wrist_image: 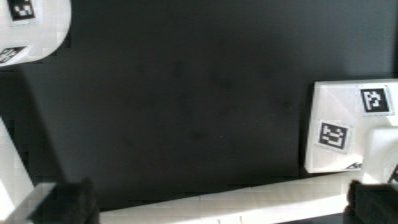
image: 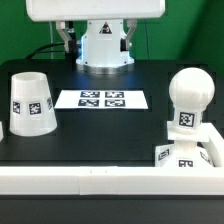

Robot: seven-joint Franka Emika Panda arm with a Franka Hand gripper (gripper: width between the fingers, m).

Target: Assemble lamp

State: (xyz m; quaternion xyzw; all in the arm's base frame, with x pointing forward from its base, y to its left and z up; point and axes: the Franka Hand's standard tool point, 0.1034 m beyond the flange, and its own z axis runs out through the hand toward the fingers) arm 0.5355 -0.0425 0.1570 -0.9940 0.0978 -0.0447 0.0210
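The white tapered shade (image: pixel 31 102) stands wide end down at the exterior view's left, with a square marker on its side. The low square base (image: pixel 186 157) sits at the front right against the white rail. The ball bulb (image: pixel 190 92) stands upright at the base, its neck bearing a marker; I cannot tell whether it is on the base or just behind it. In the wrist view the base (wrist_image: pixel 350 125) lies to one side and a white marked part, probably the shade (wrist_image: pixel 27 30), sits in a corner. My gripper (wrist_image: pixel 215 205) is open and empty, its dark fingertips (wrist_image: pixel 54 203) wide apart over the rail. The gripper is at the top of the exterior view.
The marker board (image: pixel 101 99) lies flat on the black table in front of the robot's white pedestal (image: pixel 104 45). A white rail (image: pixel 90 180) runs along the table's front edge and shows in the wrist view (wrist_image: pixel 214 200) between the fingertips.
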